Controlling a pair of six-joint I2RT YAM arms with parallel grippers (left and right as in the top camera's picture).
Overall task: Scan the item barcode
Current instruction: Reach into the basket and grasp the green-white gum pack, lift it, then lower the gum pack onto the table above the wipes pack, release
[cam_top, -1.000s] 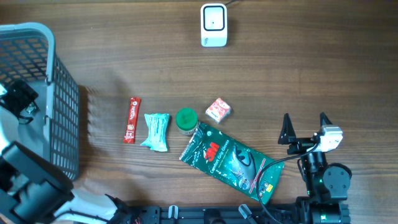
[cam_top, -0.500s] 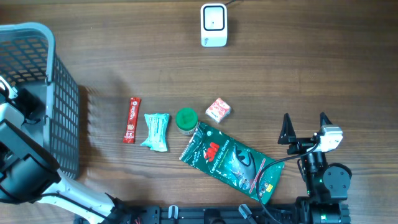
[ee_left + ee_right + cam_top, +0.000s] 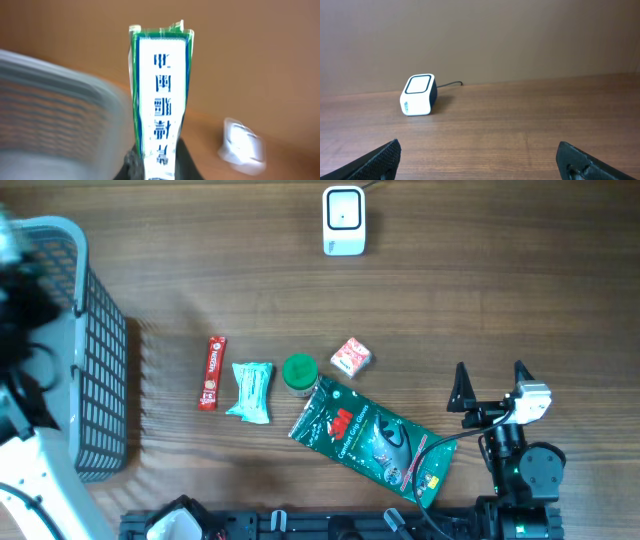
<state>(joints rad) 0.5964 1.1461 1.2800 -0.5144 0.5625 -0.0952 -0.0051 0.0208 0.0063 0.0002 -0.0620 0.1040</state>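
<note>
Wooden counter (image 3: 500, 300) holds a white scanner (image 3: 343, 220). Left jaws grip a green-and-white packet (image 3: 160, 90) by the basket (image 3: 100, 380), well apart from the scanner; right jaws stand open. Scanning is not done yet.

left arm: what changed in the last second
The left gripper closed on a green-and-white packet and moved along the basket toward its far end, blurred in motion. The right gripper stayed open and still; the scanner and the green pouch did not move.
</note>
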